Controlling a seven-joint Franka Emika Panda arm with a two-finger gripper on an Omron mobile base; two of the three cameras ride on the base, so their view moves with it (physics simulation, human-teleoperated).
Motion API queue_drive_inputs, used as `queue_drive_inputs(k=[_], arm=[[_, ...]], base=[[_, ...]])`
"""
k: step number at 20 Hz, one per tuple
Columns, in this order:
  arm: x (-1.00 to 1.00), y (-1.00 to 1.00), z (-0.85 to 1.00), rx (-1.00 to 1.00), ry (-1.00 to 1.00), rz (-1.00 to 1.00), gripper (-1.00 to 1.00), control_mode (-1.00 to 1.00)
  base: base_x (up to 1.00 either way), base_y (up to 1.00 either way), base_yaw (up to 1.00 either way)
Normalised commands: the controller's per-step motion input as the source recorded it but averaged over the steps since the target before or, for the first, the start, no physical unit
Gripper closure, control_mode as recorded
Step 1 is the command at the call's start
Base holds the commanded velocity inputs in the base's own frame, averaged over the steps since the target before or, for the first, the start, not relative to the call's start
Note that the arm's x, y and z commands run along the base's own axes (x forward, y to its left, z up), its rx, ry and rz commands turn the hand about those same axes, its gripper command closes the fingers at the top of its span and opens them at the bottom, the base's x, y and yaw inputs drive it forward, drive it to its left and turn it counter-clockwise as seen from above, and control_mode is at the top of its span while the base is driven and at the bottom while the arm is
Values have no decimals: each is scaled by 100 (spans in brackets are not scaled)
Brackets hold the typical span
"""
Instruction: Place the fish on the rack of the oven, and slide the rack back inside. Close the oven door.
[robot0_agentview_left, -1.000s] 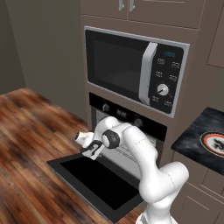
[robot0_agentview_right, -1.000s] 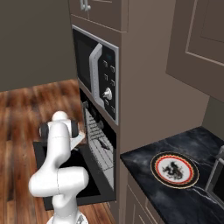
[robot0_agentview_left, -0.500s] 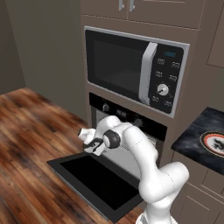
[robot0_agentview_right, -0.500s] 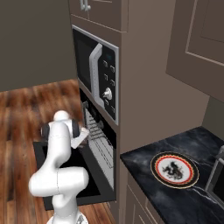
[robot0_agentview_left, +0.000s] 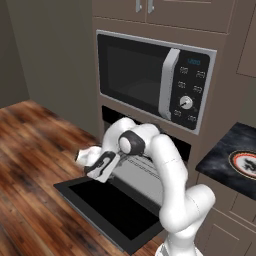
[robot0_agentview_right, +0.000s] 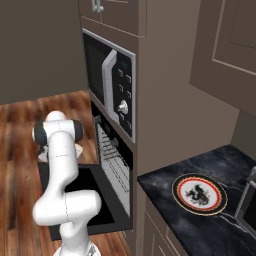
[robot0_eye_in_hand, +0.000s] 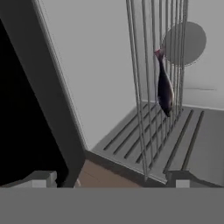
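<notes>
The fish (robot0_eye_in_hand: 165, 87), slim and dark, lies on the wire rack (robot0_eye_in_hand: 151, 100) inside the pale ribbed cavity of the oven (robot0_eye_in_hand: 92, 83). The rack's front end sits near the cavity mouth. My gripper (robot0_eye_in_hand: 111, 181) is open and empty, and hovers just outside the opening, apart from the rack. From the left base view the gripper (robot0_agentview_left: 96, 170) hangs over the dropped oven door (robot0_agentview_left: 112, 212), a black panel lying flat and fully open. The rack (robot0_agentview_right: 114, 162) and the open door (robot0_agentview_right: 95, 197) also show from the right.
A silver-and-black microwave (robot0_agentview_left: 152, 82) sits directly above the oven. To the right, a dark stone counter (robot0_agentview_right: 165, 210) carries a patterned plate (robot0_agentview_right: 199, 194). Wooden floor (robot0_agentview_left: 35, 165) stretches left of the door. A round fan disc (robot0_eye_in_hand: 184, 43) marks the cavity's back wall.
The hand has shifted slightly in front of the oven opening and the elbow has risen a little. The jaws stay open; fish, rack and door lie as before.
</notes>
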Motion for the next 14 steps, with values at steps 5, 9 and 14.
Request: queue_drive_inputs(k=[5, 9, 14], arm=[[-100, 78, 75, 0, 0, 0, -100, -100], [-100, 86, 72, 0, 0, 0, -100, -100], [-100, 91, 26, -4, 0, 0, -100, -100]], base=[[0, 0, 0], [0, 0, 0], [0, 0, 0]])
